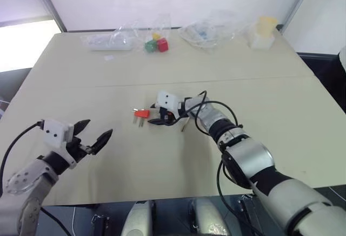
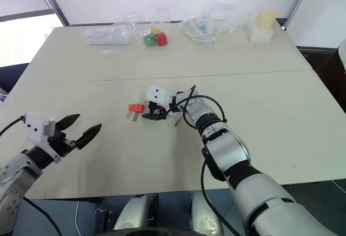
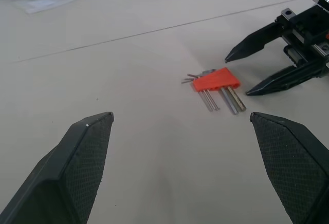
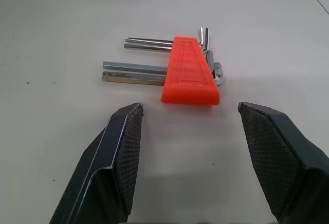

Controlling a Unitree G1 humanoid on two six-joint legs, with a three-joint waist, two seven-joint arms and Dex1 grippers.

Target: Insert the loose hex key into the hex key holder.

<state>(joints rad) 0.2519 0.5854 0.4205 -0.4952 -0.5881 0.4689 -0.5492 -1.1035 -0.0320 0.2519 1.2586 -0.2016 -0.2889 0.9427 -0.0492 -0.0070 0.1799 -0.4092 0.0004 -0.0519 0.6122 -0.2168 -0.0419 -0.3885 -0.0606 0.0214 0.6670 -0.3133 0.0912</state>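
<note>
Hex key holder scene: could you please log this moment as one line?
hex key holder: flat on table, untouched | right pincer: open, facing it | left pincer: open, apart

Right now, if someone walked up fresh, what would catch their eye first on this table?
The orange hex key holder at mid-table, its grey keys sticking out. The right gripper sits right beside it, fingers open and empty. At the far edge, red and green cubes lie among clear plastic bags.

glossy orange plastic hex key holder (image 4: 189,72)
</note>
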